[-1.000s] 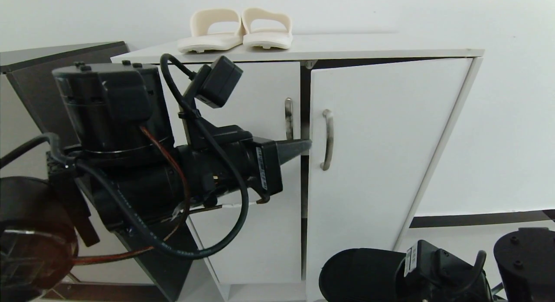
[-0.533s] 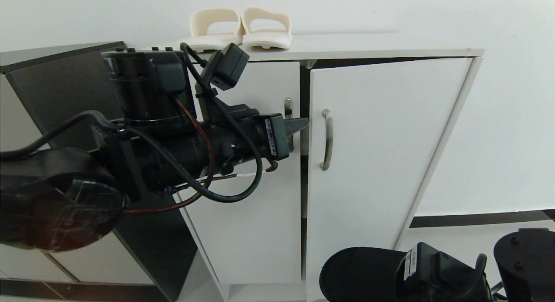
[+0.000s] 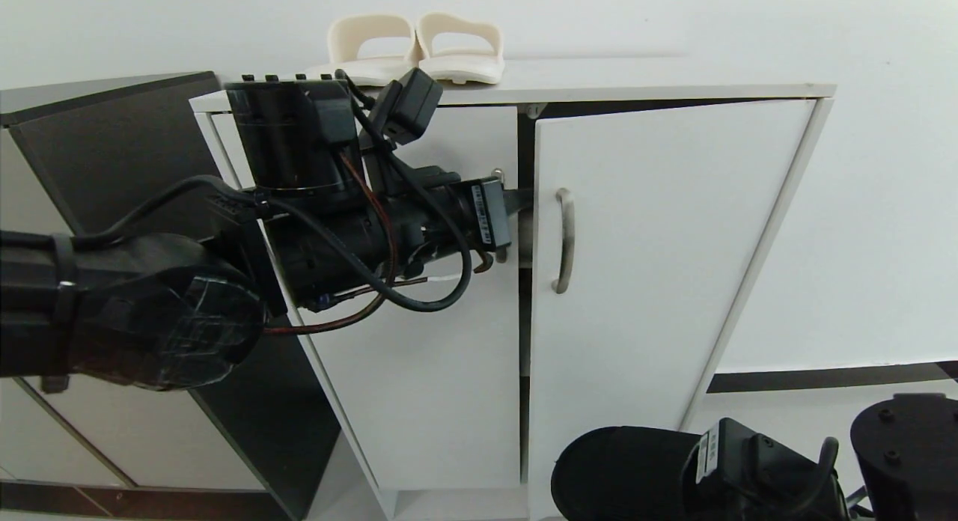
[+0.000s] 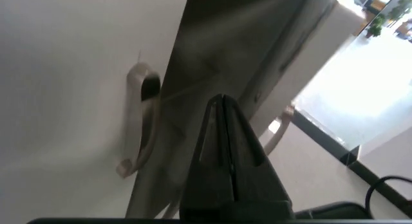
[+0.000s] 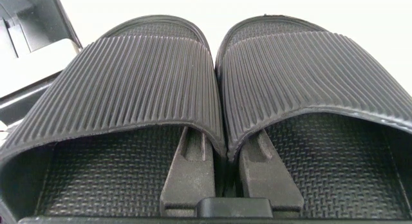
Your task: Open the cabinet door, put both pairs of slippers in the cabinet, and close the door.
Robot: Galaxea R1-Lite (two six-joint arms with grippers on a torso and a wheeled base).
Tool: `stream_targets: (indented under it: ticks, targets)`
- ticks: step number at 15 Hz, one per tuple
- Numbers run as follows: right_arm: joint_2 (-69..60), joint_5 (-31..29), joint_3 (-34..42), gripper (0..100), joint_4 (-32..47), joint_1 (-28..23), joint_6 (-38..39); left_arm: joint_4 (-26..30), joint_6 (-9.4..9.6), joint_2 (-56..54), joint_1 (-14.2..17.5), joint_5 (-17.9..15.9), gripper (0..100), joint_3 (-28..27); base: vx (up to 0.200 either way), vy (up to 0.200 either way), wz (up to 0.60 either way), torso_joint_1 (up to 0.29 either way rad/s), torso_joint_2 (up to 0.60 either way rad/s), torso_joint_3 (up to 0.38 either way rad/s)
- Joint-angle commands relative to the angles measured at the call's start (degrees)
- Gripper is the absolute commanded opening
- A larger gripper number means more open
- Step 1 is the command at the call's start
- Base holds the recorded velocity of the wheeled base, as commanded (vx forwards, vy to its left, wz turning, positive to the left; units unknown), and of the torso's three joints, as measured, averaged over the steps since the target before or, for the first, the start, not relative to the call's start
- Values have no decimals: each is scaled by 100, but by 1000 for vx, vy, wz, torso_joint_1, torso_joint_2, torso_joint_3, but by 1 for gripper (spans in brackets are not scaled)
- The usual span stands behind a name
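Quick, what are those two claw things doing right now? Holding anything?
Left gripper: shut, holding nothing, tip at the edge of the right cabinet door.
Right gripper: shut on the pair of black slippers.

No readable text, left arm's sticker (image 3: 480,215) too small

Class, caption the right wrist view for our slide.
Right end effector pinches the pair of black ribbed rubber slippers together.
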Motion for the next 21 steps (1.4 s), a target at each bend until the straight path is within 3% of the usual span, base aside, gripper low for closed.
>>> stream_targets:
  ticks: [1,11,12,15,18,20,21]
  targets:
    - [20,4,-2,0,1,1,-1,-65,-43,236,-15,-21,0,-226,0,0,0,0,0,0]
    - [-33,4,104,0,10,160,8,-232,-26,350,-85,-73,0,-182,0,0,0,0,0,0]
    - [-138,13,148,0,10,265,8,-232,-17,324,-156,-73,0,-121,-200,0,0,-2,7,-2]
    - [-437,13,262,0,36,608,-1,-539,1,60,-999,-65,0,389,-200,0,0,6,2,2]
    - [-595,13,306,0,18,977,8,-803,18,104,-1650,-38,0,538,-200,0,0,-4,-1,4]
    - [-551,4,227,0,1,933,69,-1005,71,245,-1623,-3,0,547,-200,0,0,0,0,2]
    - [-411,-49,139,0,1,713,236,-1023,168,280,-1298,146,0,547,0,0,0,0,0,0]
